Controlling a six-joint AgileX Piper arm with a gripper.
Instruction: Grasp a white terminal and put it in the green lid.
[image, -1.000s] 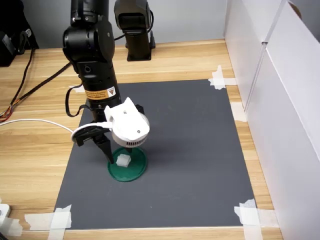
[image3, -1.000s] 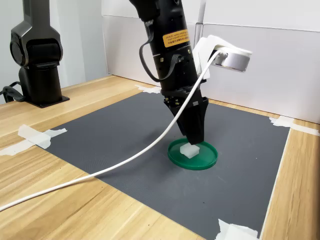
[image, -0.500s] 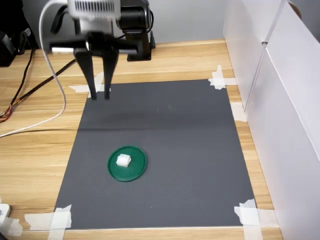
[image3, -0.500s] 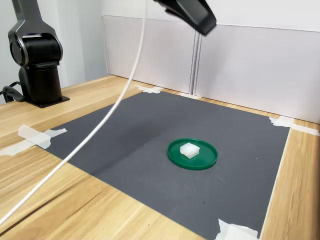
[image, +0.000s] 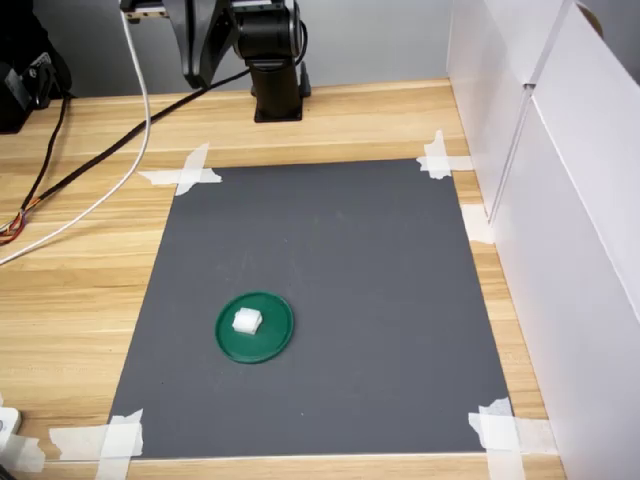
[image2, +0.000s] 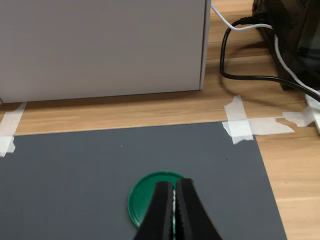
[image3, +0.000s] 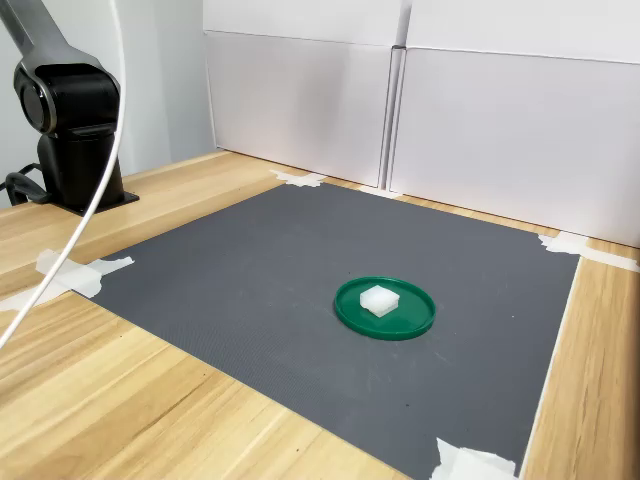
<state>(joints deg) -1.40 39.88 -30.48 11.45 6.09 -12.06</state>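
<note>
You can see the white terminal (image: 246, 321) sitting inside the green lid (image: 272, 342) on the dark mat (image: 380, 260) in both exterior views, so the job looks done and nothing seems left to do. In the wrist view the pincer (image2: 174, 205) is high above the lid, its two fingers almost touching and holding nothing. The fingers hide most of the white block there, and the rest of the arm is cut off in both exterior views, on the bench (image: 90, 290)

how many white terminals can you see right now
1. The white terminal lies inside the green lid on the dark mat, apart from the gripper. None elsewhere in view.
</note>
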